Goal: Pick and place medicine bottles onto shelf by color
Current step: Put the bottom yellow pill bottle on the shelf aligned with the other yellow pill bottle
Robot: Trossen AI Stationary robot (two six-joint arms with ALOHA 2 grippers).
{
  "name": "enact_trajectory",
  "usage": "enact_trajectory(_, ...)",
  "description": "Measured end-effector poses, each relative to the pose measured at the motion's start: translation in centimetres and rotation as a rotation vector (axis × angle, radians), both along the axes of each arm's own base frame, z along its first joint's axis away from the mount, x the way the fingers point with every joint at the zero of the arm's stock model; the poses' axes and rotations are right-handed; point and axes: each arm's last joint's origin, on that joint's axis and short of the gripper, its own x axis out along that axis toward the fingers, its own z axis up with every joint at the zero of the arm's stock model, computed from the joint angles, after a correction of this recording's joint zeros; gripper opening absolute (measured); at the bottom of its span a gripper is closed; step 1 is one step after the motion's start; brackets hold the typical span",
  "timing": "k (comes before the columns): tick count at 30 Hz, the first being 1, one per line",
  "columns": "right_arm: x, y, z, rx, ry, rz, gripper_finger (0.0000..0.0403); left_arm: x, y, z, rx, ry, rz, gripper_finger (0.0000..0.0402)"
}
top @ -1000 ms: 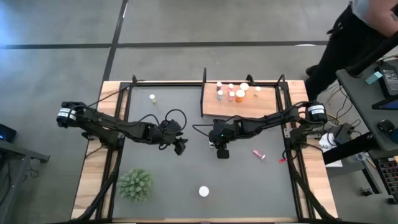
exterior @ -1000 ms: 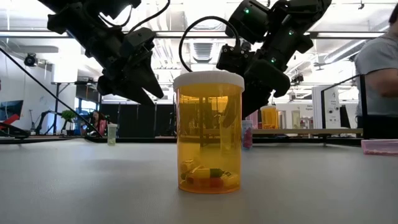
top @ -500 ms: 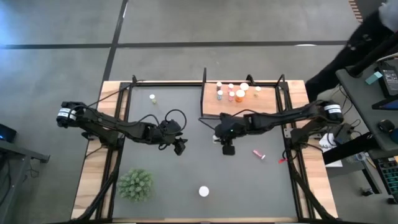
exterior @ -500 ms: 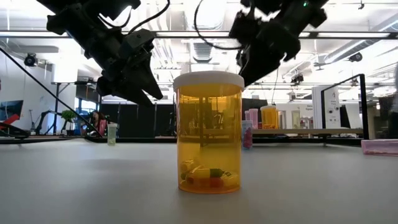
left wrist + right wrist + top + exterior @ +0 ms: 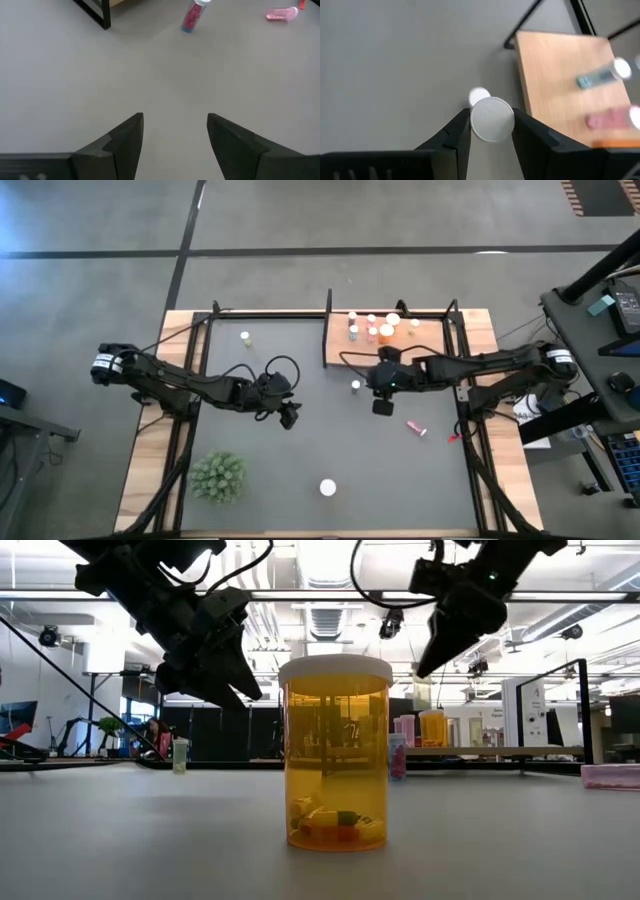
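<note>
- Since the earlier frames, the right arm has swung from mid-mat toward the shelf [image 5: 390, 342], and its gripper [image 5: 383, 406] now hangs just in front of the board's near edge.
- Dark grey mat [image 5: 300, 470] carries both arms; the left arm stretches in from the left edge, elbow low, with the left gripper [image 5: 291, 419] hovering mid-mat, fingers [image 5: 125, 145] parted and holding nothing.
- Right gripper's fingers [image 5: 457, 132] are clamped on a white-capped bottle [image 5: 492, 119].
- On the shelf stand several orange and pink bottles [image 5: 372, 332].
- Loose on the mat: an orange bottle [image 5: 336, 752] near the front edge, a pink one [image 5: 416, 427] lying flat, a small one [image 5: 355, 385] just beside the right gripper, and a pale one [image 5: 245, 337] at the back.
</note>
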Motion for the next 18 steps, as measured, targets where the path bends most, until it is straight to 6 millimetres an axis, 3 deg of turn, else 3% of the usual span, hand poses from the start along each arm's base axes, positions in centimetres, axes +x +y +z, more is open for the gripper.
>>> enact_trajectory(8, -2.8, -2.4, -1.2, -0.003, 0.016, -0.128, 0.0127, 0.0, 0.1, 0.0, 0.03, 0.002, 0.003, 0.0203)
enact_trajectory(18, -6.5, -7.7, -2.4, 0.016, -0.038, -0.585, 0.0119, 0.0, 0.1, 0.0, 0.035, 0.001, 0.006, 0.0203)
